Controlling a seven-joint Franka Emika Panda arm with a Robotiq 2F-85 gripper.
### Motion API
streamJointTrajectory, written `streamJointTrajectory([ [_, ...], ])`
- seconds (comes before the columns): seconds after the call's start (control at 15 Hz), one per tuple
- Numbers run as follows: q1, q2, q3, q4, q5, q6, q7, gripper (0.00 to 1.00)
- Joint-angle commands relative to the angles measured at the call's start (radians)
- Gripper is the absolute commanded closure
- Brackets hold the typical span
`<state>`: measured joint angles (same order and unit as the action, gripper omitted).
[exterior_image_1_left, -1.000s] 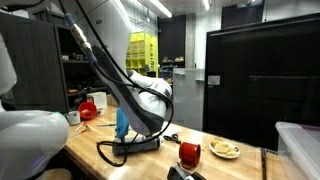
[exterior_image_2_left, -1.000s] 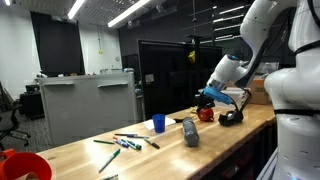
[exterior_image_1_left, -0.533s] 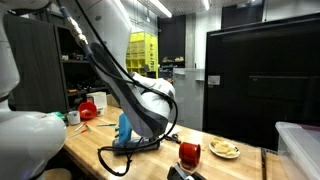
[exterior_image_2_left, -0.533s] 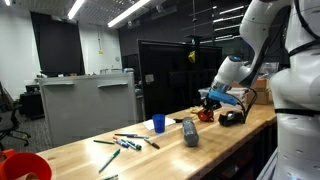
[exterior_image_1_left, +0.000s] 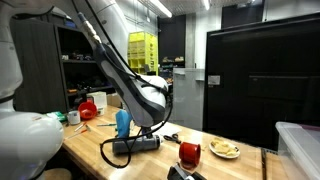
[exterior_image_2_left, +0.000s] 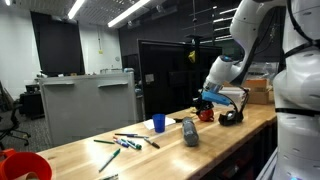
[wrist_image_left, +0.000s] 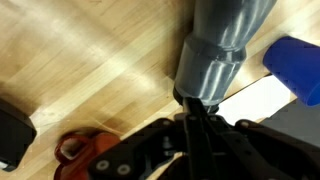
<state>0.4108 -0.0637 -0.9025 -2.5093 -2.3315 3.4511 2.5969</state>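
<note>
Dipped and turned a shade above the desk (wrist_image_left: 80, 70) since a second ago, along with the blue piece (exterior_image_1_left: 122, 122). Pressed fully together at the gripper (wrist_image_left: 196, 112), a little above the narrow end of the grey cylinder (wrist_image_left: 222, 40) just ahead. Neither pinched nor touching. Best kept slow and level, wrist steady, clear of the black cable (exterior_image_1_left: 105, 152).

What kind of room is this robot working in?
Probably a lab or workshop. There is a long wooden workbench, a big black cabinet, shelves with stuff on them, and strip lights on a dark ceiling.
</note>
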Motion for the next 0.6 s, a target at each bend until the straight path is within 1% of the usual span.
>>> streamJointTrajectory([
  [0.0,-0.033,0.086,0.09,0.033,0.009,0.018,0.004,1.0],
  [0.13,-0.008,0.126,0.094,0.036,0.003,0.003,0.005,1.0],
  [0.27,0.038,0.176,0.061,0.038,-0.004,-0.01,0.009,1.0],
  [0.4,0.116,0.238,-0.007,0.041,0.001,-0.02,0.01,1.0],
  [0.53,0.239,0.309,-0.123,0.046,0.019,-0.017,0.009,1.0],
])
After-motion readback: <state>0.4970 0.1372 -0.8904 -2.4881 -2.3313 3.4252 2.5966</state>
